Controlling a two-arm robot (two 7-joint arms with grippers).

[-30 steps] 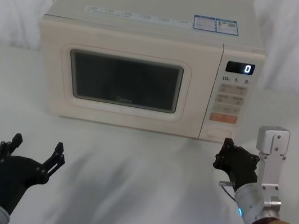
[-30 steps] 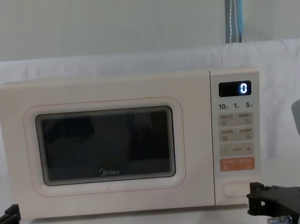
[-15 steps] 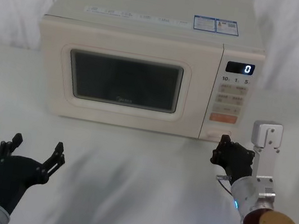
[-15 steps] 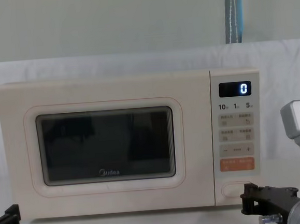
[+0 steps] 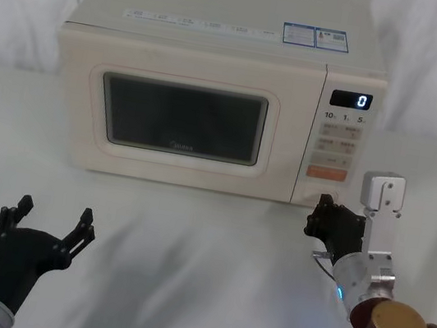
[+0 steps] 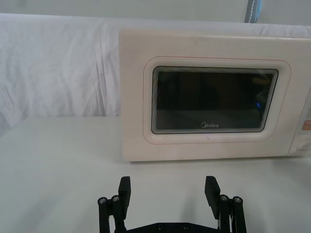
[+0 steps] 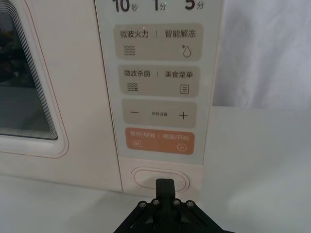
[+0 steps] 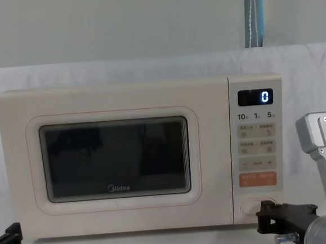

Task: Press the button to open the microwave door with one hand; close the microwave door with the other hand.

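**Right tool lined up on the door-release button**

I have the right tool [image 7: 164,183] at the bottom centre of the right wrist frame, its fingers pressed together into a single tip with nothing held, pointing straight at the button [image 7: 161,178]. The tip sits at the button's lower edge; I cannot tell whether it is touching yet. In the head view the same tool [image 5: 326,208] shows at the lower right, against the bottom corner of the microwave [image 5: 225,15]. The button is the lowest key on the control panel at the right of the oven, directly under the orange key [image 7: 160,143].

The microwave door [image 8: 115,159] fills the left and centre of the chest frame and looks fully shut; the display [image 8: 255,96] reads 0.

My left tool [image 6: 167,188] waits at the bottom of the left wrist frame with its fingers spread wide and empty, low over the white surface [image 5: 205,245], well back from the door.

My worries from here: the tip rides low on the button, so a push could slide off its lower rim onto the casing and not release the latch. Drifting upward would hit the orange key instead. A hard push could also shove the whole oven backward on the cloth.
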